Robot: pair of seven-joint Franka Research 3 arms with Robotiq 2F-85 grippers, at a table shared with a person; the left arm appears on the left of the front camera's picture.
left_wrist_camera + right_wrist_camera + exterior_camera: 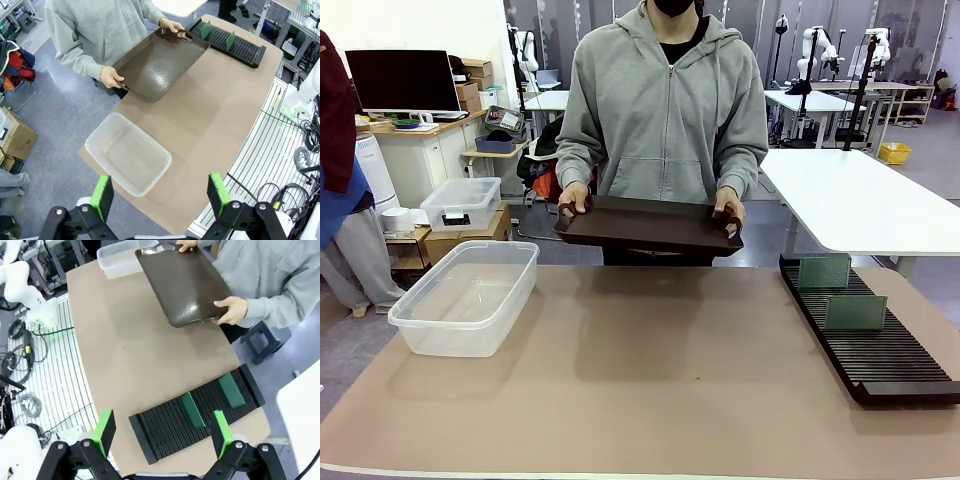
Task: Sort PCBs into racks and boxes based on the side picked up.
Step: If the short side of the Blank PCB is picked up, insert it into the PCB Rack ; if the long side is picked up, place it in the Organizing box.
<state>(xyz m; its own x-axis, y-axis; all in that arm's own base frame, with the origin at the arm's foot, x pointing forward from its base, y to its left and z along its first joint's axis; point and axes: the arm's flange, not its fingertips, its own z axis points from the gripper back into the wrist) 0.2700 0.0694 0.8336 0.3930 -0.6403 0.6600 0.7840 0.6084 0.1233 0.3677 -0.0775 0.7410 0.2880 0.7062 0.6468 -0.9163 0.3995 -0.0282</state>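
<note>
PCBs, two thin green rectangular boards (824, 271), stand upright in slots of the long black slotted rack (880, 350), which we judge is sorting done. Left of the rack, the clear plastic tub (465, 297) sits empty. From our left wrist, the left gripper (161, 195) gapes wide above the tub; hands hold a bare dark brown tray (160, 62) beyond. From our right wrist, the right gripper (161, 429) hangs wide above the rack.

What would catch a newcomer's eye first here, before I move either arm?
The person at the far edge holding a dark brown tray by both handles, above the table. Next, two green PCBs standing upright in the black rack on the robot's right. On the left sits the clear tub, with nothing in it.
</note>
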